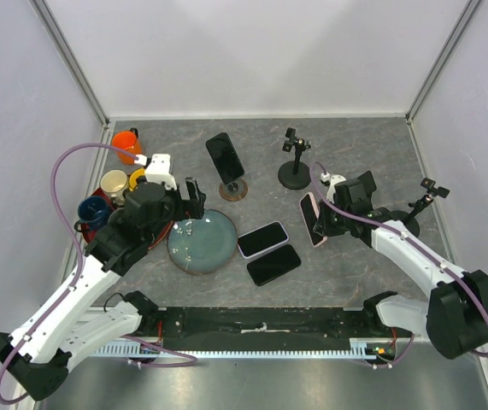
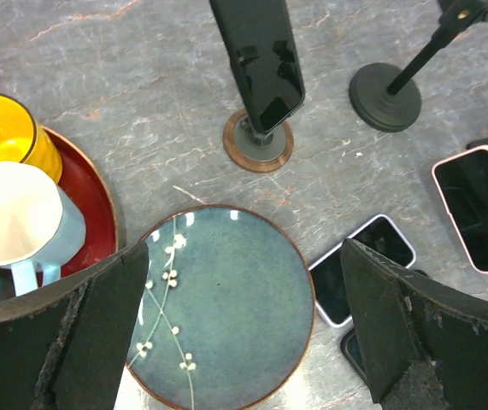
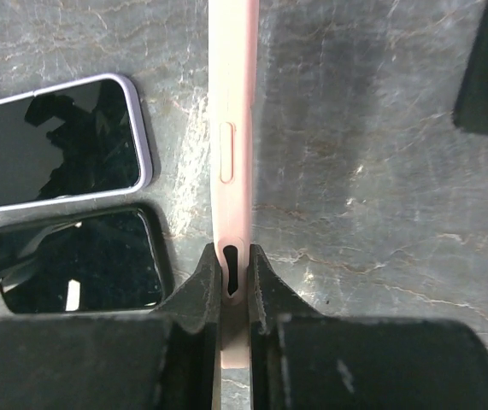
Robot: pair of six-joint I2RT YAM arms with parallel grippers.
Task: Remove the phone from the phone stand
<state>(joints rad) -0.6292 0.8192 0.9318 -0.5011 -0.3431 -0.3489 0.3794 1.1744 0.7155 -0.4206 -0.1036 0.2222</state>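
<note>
My right gripper [image 1: 322,220] is shut on a pink-cased phone [image 1: 312,219] and holds it on edge, clear of the empty black phone stand [image 1: 295,174] behind it. The right wrist view shows the pink phone [image 3: 231,128] edge-on, pinched between the fingertips of that gripper [image 3: 233,278]. A second black phone [image 1: 225,156] still leans on a stand with a wooden base [image 1: 233,190]; the left wrist view shows this phone [image 2: 261,60] too. My left gripper [image 1: 191,197] is open and empty above the blue-green plate [image 2: 226,282].
Two phones lie flat right of the plate [image 1: 199,243]: a lavender-cased one [image 1: 262,239] and a black one [image 1: 273,264]. A red tray [image 2: 90,196] with several cups is at the left. An orange mug [image 1: 126,143] and a third stand [image 1: 427,190] are near the edges.
</note>
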